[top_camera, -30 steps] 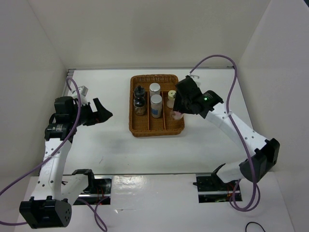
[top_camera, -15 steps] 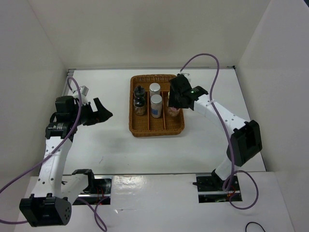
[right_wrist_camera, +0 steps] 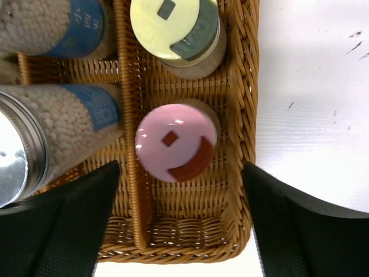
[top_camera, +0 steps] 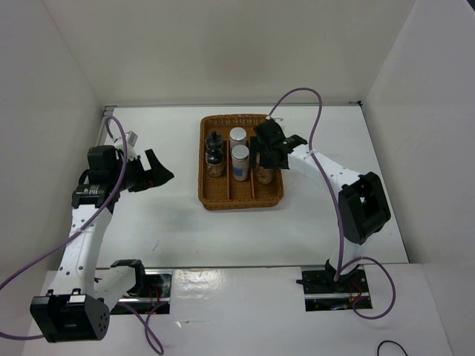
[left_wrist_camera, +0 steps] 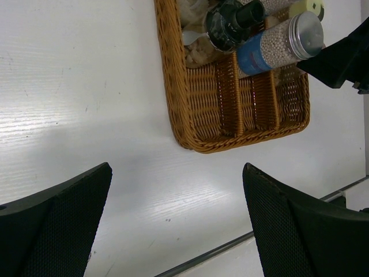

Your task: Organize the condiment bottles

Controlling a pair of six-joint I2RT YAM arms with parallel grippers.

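Observation:
The pink-capped bottle point(right_wrist_camera: 176, 142) stands upright in the right lane of the wicker tray point(right_wrist_camera: 242, 115), just in front of the yellow-green-capped bottle point(right_wrist_camera: 174, 26). My right gripper point(right_wrist_camera: 184, 222) hangs over that lane, open, with its fingers apart on either side of the pink cap and not touching it. Two silver-capped bottles point(top_camera: 239, 154) fill the middle lane and two black-capped bottles point(top_camera: 214, 157) the left lane. Far to the left of the tray point(top_camera: 239, 202), my left gripper point(top_camera: 157, 172) is open and holds nothing.
The left wrist view shows bare white table between my left gripper point(left_wrist_camera: 176, 225) and the tray point(left_wrist_camera: 230, 104), with a metal rail at the near table edge point(left_wrist_camera: 230, 242). White walls enclose the table on three sides.
My right gripper moved left over the tray's right lane with the pink-capped bottle, lowered it in and opened. The left arm has barely moved.

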